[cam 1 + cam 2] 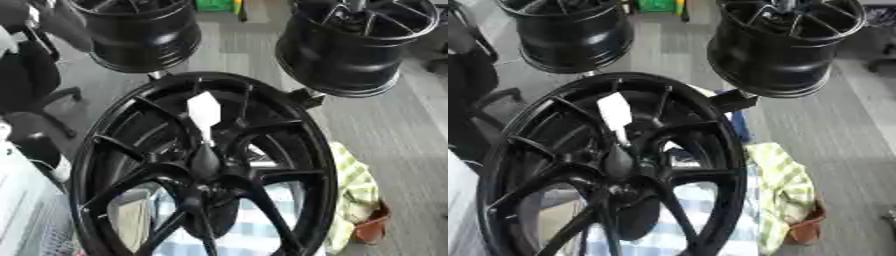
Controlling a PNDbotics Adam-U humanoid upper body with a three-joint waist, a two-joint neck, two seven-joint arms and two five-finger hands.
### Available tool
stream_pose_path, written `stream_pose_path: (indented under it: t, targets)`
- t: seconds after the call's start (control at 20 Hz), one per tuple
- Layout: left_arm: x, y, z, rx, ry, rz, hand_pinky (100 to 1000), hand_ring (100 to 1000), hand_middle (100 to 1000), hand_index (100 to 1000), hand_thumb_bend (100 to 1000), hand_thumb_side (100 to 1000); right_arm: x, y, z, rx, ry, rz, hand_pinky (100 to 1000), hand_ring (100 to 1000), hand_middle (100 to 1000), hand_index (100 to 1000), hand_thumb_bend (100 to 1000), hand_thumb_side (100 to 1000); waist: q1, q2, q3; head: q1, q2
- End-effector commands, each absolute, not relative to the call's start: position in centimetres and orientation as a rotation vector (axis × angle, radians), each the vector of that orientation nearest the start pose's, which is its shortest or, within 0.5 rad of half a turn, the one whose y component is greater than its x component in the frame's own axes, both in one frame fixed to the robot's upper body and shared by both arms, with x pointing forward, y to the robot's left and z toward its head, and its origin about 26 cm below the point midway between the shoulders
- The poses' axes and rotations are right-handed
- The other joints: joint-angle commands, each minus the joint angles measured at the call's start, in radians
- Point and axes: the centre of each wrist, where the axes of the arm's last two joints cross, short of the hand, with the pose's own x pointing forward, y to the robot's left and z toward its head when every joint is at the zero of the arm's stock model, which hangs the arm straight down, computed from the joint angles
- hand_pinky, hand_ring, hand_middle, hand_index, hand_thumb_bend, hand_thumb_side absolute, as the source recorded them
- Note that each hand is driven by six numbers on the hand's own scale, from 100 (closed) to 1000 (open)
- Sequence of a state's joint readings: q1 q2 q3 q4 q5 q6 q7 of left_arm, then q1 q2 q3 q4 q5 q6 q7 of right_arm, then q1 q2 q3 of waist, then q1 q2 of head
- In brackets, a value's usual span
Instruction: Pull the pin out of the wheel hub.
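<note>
**Black wheel hub up close, pin with white tag at its centre**

A large black alloy wheel hub (206,165) fills the lower and middle part of the view, lying face up and seen from above, its thin spokes fanning out from a dark centre. Rising from that centre is the pin (206,150): a slim dark stem that widens toward the hub and carries a pale, flat, roughly six-sided white tag (204,110) at its upper end. The pin appears seated in the hub, not yet drawn out.

Behind and above, two more black wheel rims (785,42) hang or stand on either side, over a grey carpeted floor (385,125). Through the spokes a blue-and-white checked cloth (710,235) shows, and to the right lies a green-and-white checked cloth (780,190) beside a small brown pot (372,227).

The left robot hand cannot be made out for certain in either eye view, so its state cannot be told; the right hand is out of sight.

Judging by this, the task is at its start, with no hand yet on the pin. The next move likely calls for bringing a hand to the stem just under the tag, closing on it, and pulling along the pin's own line, away from the hub's centre.
</note>
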State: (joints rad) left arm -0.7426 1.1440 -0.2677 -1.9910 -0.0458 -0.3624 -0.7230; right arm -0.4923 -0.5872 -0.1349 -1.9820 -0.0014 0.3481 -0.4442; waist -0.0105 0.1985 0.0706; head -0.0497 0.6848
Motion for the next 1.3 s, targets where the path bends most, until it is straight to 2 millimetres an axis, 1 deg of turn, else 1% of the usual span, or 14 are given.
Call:
stream_pose_path:
  t: [0.05, 0.15, 0.2, 0.25, 0.3, 0.65, 0.75, 0.95, 1.05, 1.3]
  targets:
    - [27.9, 27.1, 37.6, -0.625, 1.873, 2.632, 848, 818, 764, 866, 442, 320, 29.6, -30.9, 30.9, -0.808, -2.251, -0.067, 772, 604, 588, 729, 380, 289, 0.002, -0.011, -0.004, -0.004, -0.022]
    - [27.9, 26.4, 37.9, -0.600, 1.842, 2.620, 849, 818, 761, 862, 443, 294, 29.6, -30.9, 30.9, -0.803, -2.251, -0.067, 772, 604, 588, 729, 380, 290, 0.001, -0.012, -0.004, -0.004, -0.024]
    - [27.9, 26.0, 38.0, -0.587, 1.830, 2.614, 849, 815, 753, 858, 444, 257, 29.6, -30.8, 30.9, -0.800, -2.251, -0.065, 772, 604, 588, 729, 380, 290, 0.000, -0.013, -0.004, -0.003, -0.024]
    - [27.9, 25.5, 38.1, -0.576, 1.818, 2.610, 848, 813, 750, 857, 444, 249, 29.6, -30.7, 30.9, -0.797, -2.252, -0.062, 772, 604, 588, 729, 380, 290, 0.000, -0.014, -0.004, -0.003, -0.025]
    - [27.9, 25.1, 38.3, -0.565, 1.806, 2.608, 848, 808, 740, 851, 444, 212, 29.7, -30.7, 30.9, -0.794, -2.252, -0.059, 772, 604, 588, 729, 380, 290, -0.001, -0.014, -0.004, -0.002, -0.026]
    - [27.8, 21.7, 38.9, -0.510, 1.757, 2.631, 841, 790, 710, 851, 420, 191, 29.7, -30.6, 30.8, -0.785, -2.247, -0.055, 771, 602, 587, 727, 382, 290, -0.006, -0.016, -0.001, -0.003, -0.024]
    - [28.1, 20.7, 39.0, -0.495, 1.757, 2.644, 837, 786, 705, 857, 412, 188, 29.7, -30.5, 30.8, -0.779, -2.247, -0.055, 771, 602, 587, 727, 383, 290, -0.008, -0.016, -0.002, -0.003, -0.023]
    - [29.7, 18.9, 38.8, -0.465, 1.769, 2.657, 834, 783, 699, 845, 404, 184, 29.7, -30.5, 30.8, -0.771, -2.249, -0.060, 771, 602, 586, 727, 384, 289, -0.011, -0.014, -0.009, 0.001, -0.028]
    - [30.8, 18.2, 38.6, -0.465, 1.766, 2.663, 836, 790, 712, 841, 404, 187, 29.8, -30.4, 30.8, -0.765, -2.252, -0.062, 771, 601, 586, 727, 384, 289, -0.012, -0.012, -0.015, 0.004, -0.031]
    - [33.1, 17.5, 38.1, -0.484, 1.767, 2.673, 839, 800, 729, 838, 389, 169, 29.8, -30.3, 30.9, -0.754, -2.256, -0.071, 771, 601, 585, 727, 384, 290, -0.010, -0.005, -0.030, 0.010, -0.039]
